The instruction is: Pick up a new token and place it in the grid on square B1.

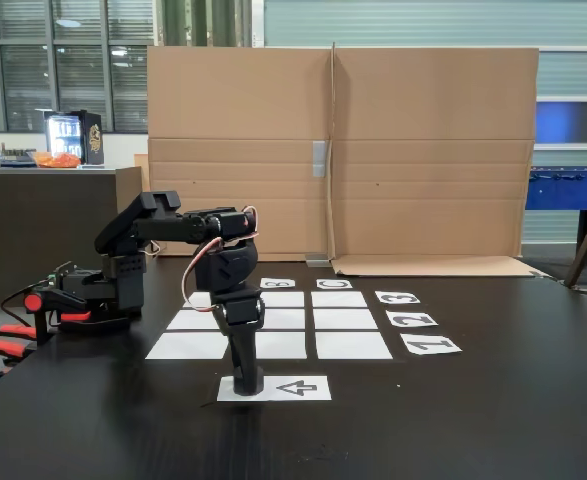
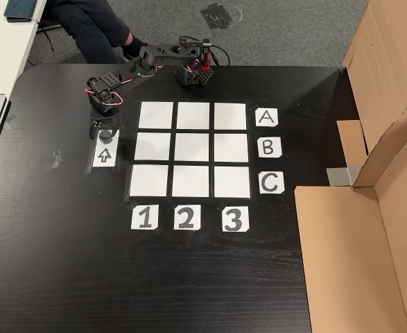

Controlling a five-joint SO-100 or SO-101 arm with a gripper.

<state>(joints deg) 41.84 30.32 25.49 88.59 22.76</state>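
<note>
The token (image 2: 105, 137), a small black puck, sits on the top end of the white arrow sheet (image 2: 104, 157), left of the grid (image 2: 193, 116). My gripper (image 2: 105, 133) points straight down over it. In the fixed view its fingers (image 1: 245, 362) form one narrow column down onto the token (image 1: 247, 384), with no gap showing, and the token rests on the sheet (image 1: 303, 388). Square B1 (image 2: 153, 147) is the bare left cell of the middle row. In the fixed view square B1 (image 1: 287, 346) lies just behind the gripper (image 1: 246, 378).
Label cards 1 2 3 (image 2: 185, 218) and A B C (image 2: 268, 148) edge the grid. The arm's base (image 2: 193, 69) stands at the table's far edge. Cardboard panels (image 2: 369, 208) lie to the right, and a seated person's leg (image 2: 92, 28) is beyond the table.
</note>
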